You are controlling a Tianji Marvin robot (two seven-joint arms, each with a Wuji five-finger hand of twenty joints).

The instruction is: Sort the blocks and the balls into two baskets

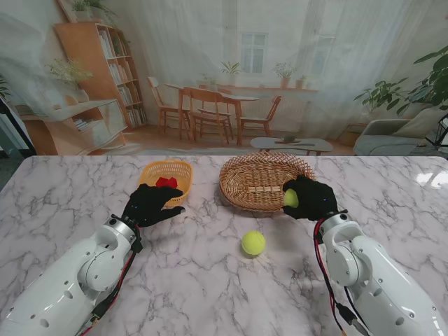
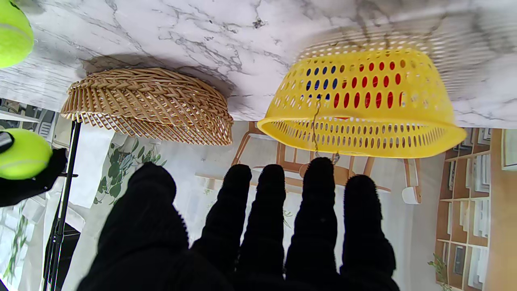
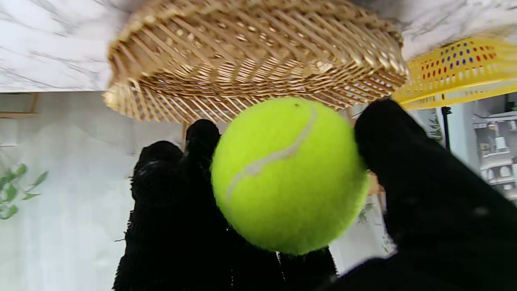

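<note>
Marble tabletop (image 1: 210,294), with two baskets side by side at the far part. Yellow plastic basket (image 1: 166,179) on the left, holding a red block (image 1: 166,183); through its holes in the left wrist view, red and blue shapes inside, too hidden to count. Woven wicker basket (image 1: 260,180) on the right, wide and shallow, sitting flat with its opening facing up; nothing visible on its bare weave.

Right hand (image 1: 309,198) at the near right rim of the wicker basket, black-gloved fingers (image 3: 161,178) and thumb closed around a green tennis ball (image 1: 291,198). Ball held at the rim, off the tabletop, seam running diagonally across its face in the right wrist view (image 3: 288,176). Round, so no long axis to speak of.

Second tennis ball (image 1: 253,243) loose on the tabletop, nearer to me than both baskets, between the two arms, touching neither hand.

Left hand (image 1: 150,204) just beside the near edge of the yellow basket, partly overlapping its rim from the stand's view; fingers (image 2: 319,210) stretched out and apart, grasping nothing.

Nothing standing between the loose ball and the wicker basket.
</note>
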